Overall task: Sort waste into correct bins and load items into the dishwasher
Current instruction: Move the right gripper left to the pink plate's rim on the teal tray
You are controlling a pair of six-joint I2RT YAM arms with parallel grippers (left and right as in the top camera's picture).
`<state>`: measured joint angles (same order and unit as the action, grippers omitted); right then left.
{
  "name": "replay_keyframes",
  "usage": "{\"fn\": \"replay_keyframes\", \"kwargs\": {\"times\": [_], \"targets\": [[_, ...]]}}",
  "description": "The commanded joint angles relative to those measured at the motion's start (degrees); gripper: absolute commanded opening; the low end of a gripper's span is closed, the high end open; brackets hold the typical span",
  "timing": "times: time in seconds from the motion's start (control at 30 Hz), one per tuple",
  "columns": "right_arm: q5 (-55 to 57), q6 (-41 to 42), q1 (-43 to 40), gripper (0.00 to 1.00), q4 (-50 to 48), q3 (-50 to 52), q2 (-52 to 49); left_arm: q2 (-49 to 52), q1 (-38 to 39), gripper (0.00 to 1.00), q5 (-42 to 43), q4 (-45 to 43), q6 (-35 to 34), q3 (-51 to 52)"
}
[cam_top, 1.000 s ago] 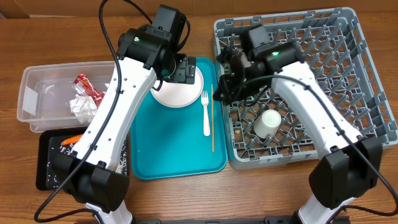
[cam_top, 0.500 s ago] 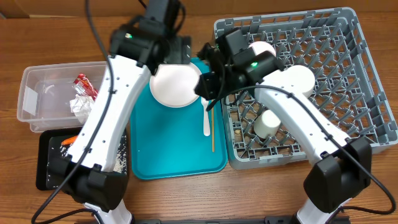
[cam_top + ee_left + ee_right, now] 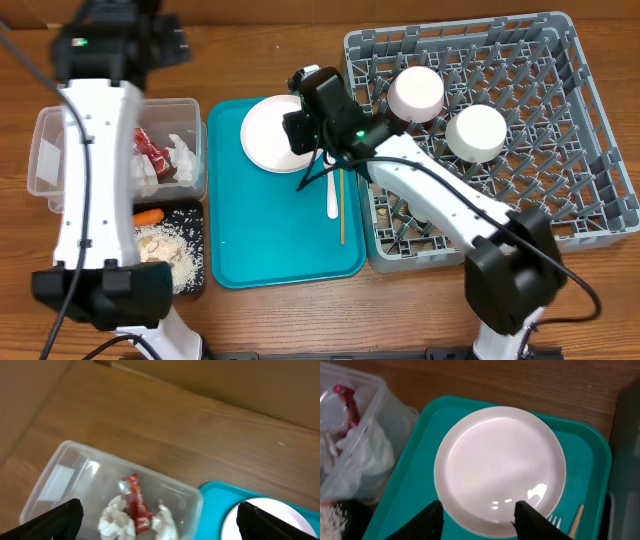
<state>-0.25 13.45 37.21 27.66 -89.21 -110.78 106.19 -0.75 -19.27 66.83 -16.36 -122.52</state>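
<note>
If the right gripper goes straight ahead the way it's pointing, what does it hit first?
Most likely the plate, lying on the tray: the right gripper points down at its near rim, jaws open. How far above it hangs is unclear.

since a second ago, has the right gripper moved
Yes: the right gripper has gone left, from the left edge of the grey rack to over the plate on the teal tray.

A flat teal tray (image 3: 272,232) lies on the brown wooden table (image 3: 330,312).
</note>
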Motion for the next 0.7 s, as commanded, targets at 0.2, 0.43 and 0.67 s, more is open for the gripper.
{"fn": "replay_keyframes", "kwargs": {"times": [0.2, 0.43, 0.67], "targets": [[15.41, 0.72, -0.31, 0.56, -7.8, 0.7, -9.46, -0.87, -5.57, 1.0, 8.63, 0.42, -0.55, -1.38], [17.22, 0.74, -2.32, 0.55, -9.25, 0.7, -12.48, -0.87, -5.55, 1.0, 8.63, 0.42, -0.55, -1.38], [13.46, 0.74, -4.0, 0.51, -10.21, 0.7, -15.74, -0.87, -5.55, 1.0, 8.63, 0.42, -0.57, -1.38]]}}
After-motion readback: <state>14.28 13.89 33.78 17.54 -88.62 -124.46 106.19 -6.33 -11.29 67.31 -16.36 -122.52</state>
